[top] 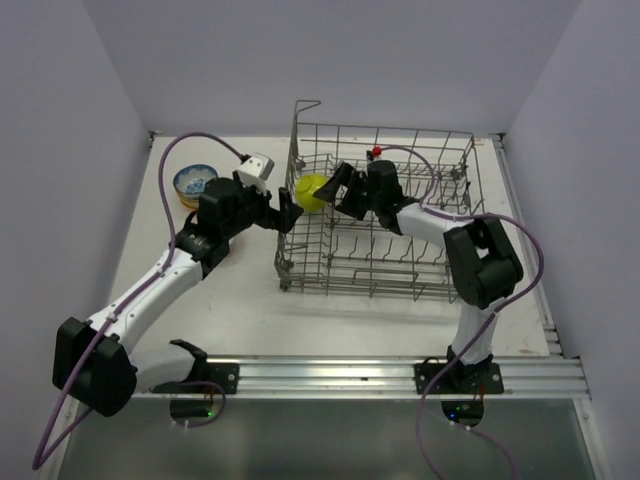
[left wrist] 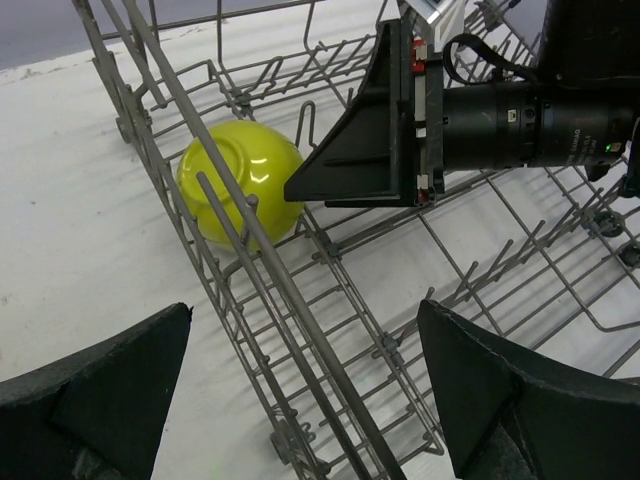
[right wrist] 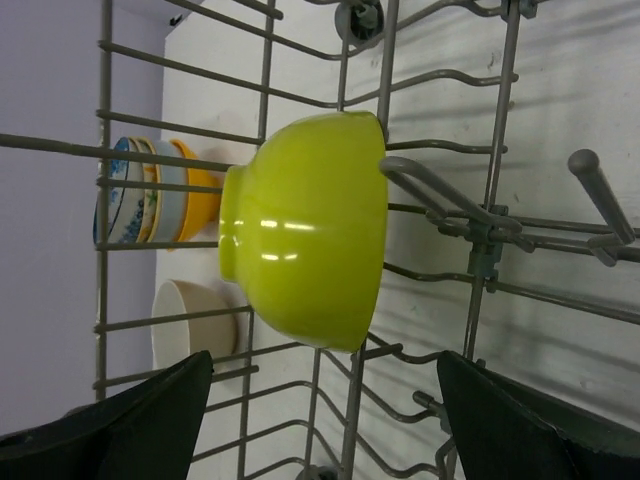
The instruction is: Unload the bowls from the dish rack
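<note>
left claw (left wrist: 305, 312): wide open | right claw (top: 338, 190): wide open, near lime-yellow bowl (right wrist: 300, 240)

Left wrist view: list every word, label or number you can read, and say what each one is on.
Small white print on the right arm's black barrel: too small and blurred to read.
On the yellow-green bowl: no text.
On the dish rack: no text.
Nothing else in this view carries writing.
</note>
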Controlling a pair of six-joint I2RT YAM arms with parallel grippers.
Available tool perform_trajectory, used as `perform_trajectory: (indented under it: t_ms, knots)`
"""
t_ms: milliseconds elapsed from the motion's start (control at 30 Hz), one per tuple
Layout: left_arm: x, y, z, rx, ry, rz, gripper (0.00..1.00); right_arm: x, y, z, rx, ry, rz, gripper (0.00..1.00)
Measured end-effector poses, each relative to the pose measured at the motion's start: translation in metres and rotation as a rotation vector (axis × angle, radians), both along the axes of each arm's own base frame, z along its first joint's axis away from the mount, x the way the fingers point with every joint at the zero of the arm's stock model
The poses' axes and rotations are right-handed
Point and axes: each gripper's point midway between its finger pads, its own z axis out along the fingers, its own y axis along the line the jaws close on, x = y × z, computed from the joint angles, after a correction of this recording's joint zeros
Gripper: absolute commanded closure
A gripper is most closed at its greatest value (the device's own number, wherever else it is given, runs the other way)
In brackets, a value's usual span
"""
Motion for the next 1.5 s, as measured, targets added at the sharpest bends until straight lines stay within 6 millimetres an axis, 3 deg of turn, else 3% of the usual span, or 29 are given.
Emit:
perform_trajectory:
  t_ms: [167, 400, 567, 733, 867, 1133, 1500]
  knots:
    - [0.004, 0.004, -0.001, 0.012, 0.0, 0.026, 0.0, 0.008, 0.01, -0.014, 0.053, 0.006, 0.006, 0.01]
    - [0.006, 0.006, -0.003, 0.03, -0.002, 0.037, 0.0, 0.018, 0.018, 0.011, 0.132, -0.076, 0.013, 0.05]
    - [0.007, 0.006, -0.004, 0.033, 0.0, 0.036, 0.0, 0.029, 0.028, 0.022, 0.214, -0.097, 0.022, 0.27]
    - [0.008, 0.006, -0.008, 0.038, 0.012, 0.036, 0.01, 0.032, 0.039, 0.02, 0.312, -0.084, 0.045, 0.36]
    - [0.008, 0.005, -0.008, 0.039, 0.014, 0.036, 0.01, 0.03, 0.042, 0.032, 0.362, -0.102, 0.063, 0.52]
    - [0.009, 0.005, -0.01, 0.04, 0.017, 0.037, 0.01, 0.023, 0.045, 0.058, 0.43, -0.122, 0.092, 0.98]
    - [0.013, 0.017, -0.001, 0.05, -0.013, 0.103, 0.0, -0.002, 0.035, 0.12, 0.487, -0.19, 0.113, 1.0]
